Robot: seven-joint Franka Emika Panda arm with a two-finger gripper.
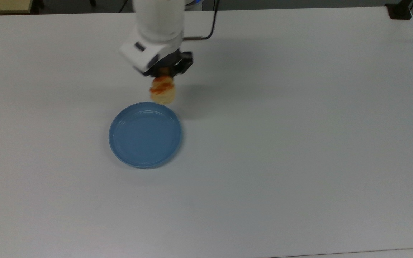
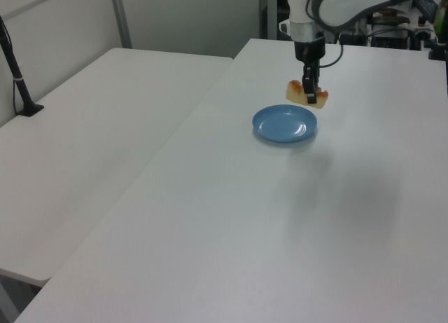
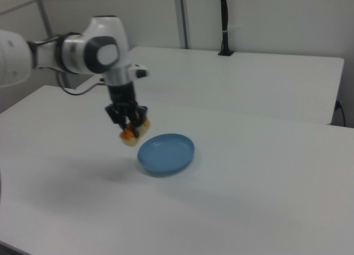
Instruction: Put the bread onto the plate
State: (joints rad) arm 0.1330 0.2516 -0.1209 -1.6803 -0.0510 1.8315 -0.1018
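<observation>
A white robot arm hangs over a wide white counter (image 1: 299, 143), carrying a small loaf of bread (image 1: 163, 92) in the air. The pincer (image 1: 166, 77) is clamped on the bread from above, its dark fingers pressing the loaf's two long sides, so the pale-yellow body and orange-red glazed top hang below the wrist. In the left view the bread (image 2: 306, 94) sits clear of the counter, gripped about its middle by the pincer (image 2: 309, 92), which probably keeps it level and stops it tipping out.

The blue plate (image 1: 145, 134) lies flat on the counter with nothing on it. In the top view the bread hovers just at the plate's upper rim, not yet over its middle. The right view shows the same: the bread (image 3: 134, 131) hangs at the right view's left of the plate (image 3: 166, 152), raised above rim height.

Judging from this, the carry is nearly done. The height likely lets the loaf clear the raised rim. What remains is a short move over the plate's centre, a descent, and a release.
</observation>
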